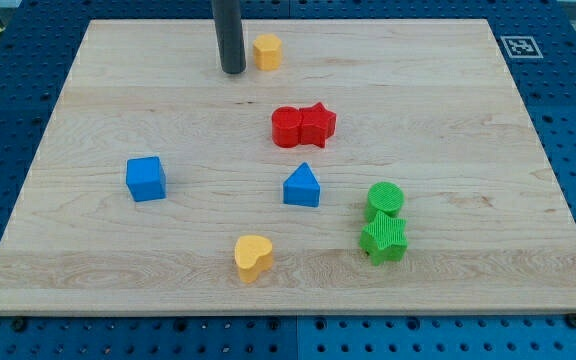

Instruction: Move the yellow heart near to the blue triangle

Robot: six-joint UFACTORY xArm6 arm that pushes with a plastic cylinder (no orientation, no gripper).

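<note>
Two yellow blocks lie on the desk (118, 280), and the one that matters is the nearer: the yellow heart (253, 257), close to the near edge and a little left of centre. Nothing touches it. Just beyond it and slightly to the right stands the blue triangle (302, 187), with a clear strip of wood between the two. Right of that pair sit the green star (383, 239) and, touching it on its far side, the green cylinder (385, 199). Out to the left, level with the triangle, is the blue cube (146, 179). Farther on, past the triangle, the red cylinder (287, 127) and the red star (317, 123) press against each other. At the far edge lies the other yellow block (266, 51), its shape hard to make out, and just left of it my tip (233, 71) rests on the wood, the rod rising straight up out of view.

As I judge it, the task is at its approach step: the heart is unpushed and my tip is well apart from it, almost the whole depth of the board away. The next move calls for bringing my tip round to the near left side of the heart, steering clear of the blue cube, then pushing it far and right toward the triangle, stopping short of knocking it. No jaws exist on this rod, so nothing can be said of them being apart or together.
</note>
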